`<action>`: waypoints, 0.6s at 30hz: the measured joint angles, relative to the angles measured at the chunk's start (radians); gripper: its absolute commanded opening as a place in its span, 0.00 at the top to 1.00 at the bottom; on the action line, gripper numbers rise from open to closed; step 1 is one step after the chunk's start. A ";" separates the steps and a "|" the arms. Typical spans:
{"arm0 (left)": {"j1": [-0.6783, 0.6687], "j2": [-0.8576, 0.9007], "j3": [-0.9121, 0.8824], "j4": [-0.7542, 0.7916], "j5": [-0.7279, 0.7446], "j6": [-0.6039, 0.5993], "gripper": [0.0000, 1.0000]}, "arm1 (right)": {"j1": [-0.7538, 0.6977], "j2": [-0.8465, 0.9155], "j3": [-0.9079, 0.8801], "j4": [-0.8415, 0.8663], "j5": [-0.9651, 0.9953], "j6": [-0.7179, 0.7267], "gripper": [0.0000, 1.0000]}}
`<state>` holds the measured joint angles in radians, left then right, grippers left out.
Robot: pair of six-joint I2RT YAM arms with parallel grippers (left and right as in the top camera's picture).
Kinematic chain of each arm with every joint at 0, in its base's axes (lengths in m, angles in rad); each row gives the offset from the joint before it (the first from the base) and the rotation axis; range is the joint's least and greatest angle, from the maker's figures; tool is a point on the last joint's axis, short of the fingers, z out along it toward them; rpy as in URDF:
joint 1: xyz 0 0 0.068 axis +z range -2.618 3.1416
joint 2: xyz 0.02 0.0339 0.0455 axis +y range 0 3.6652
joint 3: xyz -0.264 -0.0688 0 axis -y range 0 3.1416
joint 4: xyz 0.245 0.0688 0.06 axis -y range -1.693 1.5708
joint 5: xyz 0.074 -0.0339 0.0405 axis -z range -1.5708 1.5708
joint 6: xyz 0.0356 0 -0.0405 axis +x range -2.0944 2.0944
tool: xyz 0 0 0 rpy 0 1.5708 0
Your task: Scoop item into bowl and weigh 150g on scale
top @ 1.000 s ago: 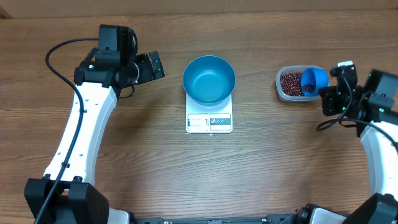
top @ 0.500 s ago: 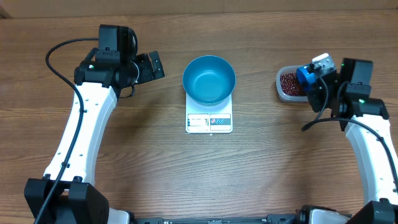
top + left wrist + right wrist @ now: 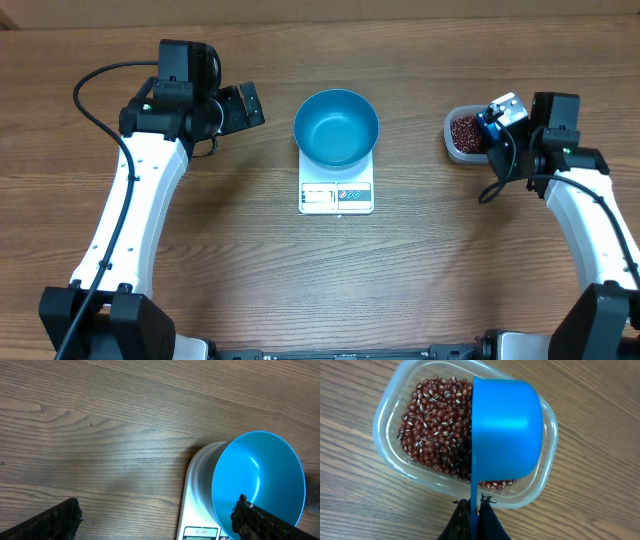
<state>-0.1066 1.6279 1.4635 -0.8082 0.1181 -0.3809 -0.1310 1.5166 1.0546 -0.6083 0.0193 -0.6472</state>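
Overhead: the right gripper [image 3: 497, 118] has swung in over the tub [image 3: 455, 148], and the scoop [image 3: 487, 126] is now tipped on its side above the beans [image 3: 465, 131]. The bowl [image 3: 336, 127] sits empty on the scale [image 3: 336, 197], so the first scoop is probably only starting.

Left wrist: the left gripper [image 3: 157, 510] is wide apart and holds nothing over the desk [image 3: 100, 425].

Right wrist: the gripper is clamped on the scoop handle, mouth facing the beans. Can't tell if it has dug in.
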 measured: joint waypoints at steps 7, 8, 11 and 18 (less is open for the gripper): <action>0.000 0.000 0.000 0.000 0.000 0.000 0.00 | 0.000 0.010 0.000 0.017 0.013 0.029 0.97; 0.000 0.000 0.000 0.000 0.000 0.000 0.01 | 0.000 0.013 0.000 0.016 0.011 0.033 0.97; 0.000 0.000 0.000 0.000 0.000 0.000 0.01 | 0.000 0.015 0.000 0.020 0.006 0.045 0.95; 0.000 0.000 0.000 0.000 0.000 0.000 0.00 | 0.000 0.041 0.002 0.052 -0.010 0.061 0.84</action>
<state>-0.1066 1.6279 1.4635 -0.8082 0.1181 -0.3809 -0.1310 1.5574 1.0565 -0.5560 0.0097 -0.5865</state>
